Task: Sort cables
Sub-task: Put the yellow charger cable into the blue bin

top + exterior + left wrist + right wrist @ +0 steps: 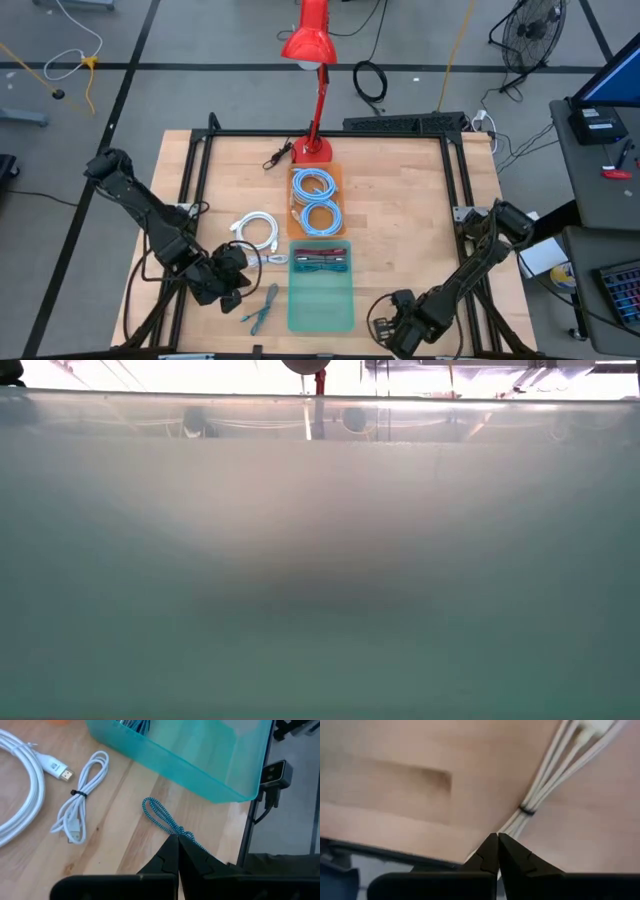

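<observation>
Lying just short of the teal bin, the teal braided cable (262, 308) sits right at the left gripper (236, 297), at its 5 o'clock in the high view.

The cable's long axis runs from 1 to 7 o'clock, a short blue-and-white braided loop on bare wood beside the teal bin (321, 300). In the left wrist view the fingers meet tip to tip over its knotted end, not pinching it. The left arm is far nearer. The right gripper (385, 330), fingers closed on nothing, moves at the table's front edge beside a white bundle (540, 790).
</observation>
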Controlling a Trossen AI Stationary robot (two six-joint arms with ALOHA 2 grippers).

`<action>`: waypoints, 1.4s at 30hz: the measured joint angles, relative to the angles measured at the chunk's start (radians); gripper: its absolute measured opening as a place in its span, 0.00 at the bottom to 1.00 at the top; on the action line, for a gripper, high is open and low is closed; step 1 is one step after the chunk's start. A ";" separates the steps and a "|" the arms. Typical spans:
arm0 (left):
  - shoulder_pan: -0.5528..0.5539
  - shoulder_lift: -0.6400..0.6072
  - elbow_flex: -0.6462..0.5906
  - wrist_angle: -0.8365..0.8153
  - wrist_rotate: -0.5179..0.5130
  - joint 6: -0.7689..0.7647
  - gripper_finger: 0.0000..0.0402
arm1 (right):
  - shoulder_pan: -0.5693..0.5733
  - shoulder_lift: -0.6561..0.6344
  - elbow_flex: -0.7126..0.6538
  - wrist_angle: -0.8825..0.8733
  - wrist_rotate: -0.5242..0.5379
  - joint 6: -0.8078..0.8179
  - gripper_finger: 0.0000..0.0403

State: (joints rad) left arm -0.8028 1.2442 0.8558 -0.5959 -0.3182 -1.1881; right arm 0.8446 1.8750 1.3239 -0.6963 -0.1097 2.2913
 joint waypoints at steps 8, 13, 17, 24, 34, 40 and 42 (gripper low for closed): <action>-0.005 0.000 0.000 0.002 -0.022 0.000 0.00 | -0.007 -0.004 0.000 -0.002 -0.017 -0.002 0.01; -0.005 0.000 0.000 0.007 -0.023 0.000 0.00 | 0.016 -0.010 -0.001 0.023 0.011 -0.024 0.01; -0.005 0.000 0.000 0.012 -0.040 0.004 0.00 | 0.035 -0.010 -0.001 0.123 0.143 -0.103 0.01; -0.006 0.000 0.000 0.016 -0.051 0.006 0.00 | 0.027 -0.010 0.000 0.256 0.085 -0.218 0.01; -0.006 0.000 0.000 0.024 -0.069 0.002 0.00 | 0.022 -0.008 -0.001 0.030 -0.106 -0.086 0.22; -0.007 0.000 0.000 0.024 -0.077 0.000 0.00 | 0.007 -0.008 -0.002 -0.044 -0.101 -0.077 0.44; -0.010 0.000 0.000 0.024 -0.078 0.000 0.00 | -0.010 -0.008 -0.008 -0.045 -0.089 -0.079 0.50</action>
State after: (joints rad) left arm -0.8129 1.2438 0.8558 -0.5719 -0.3958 -1.1877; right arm 0.8349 1.8671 1.3156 -0.7416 -0.1989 2.2123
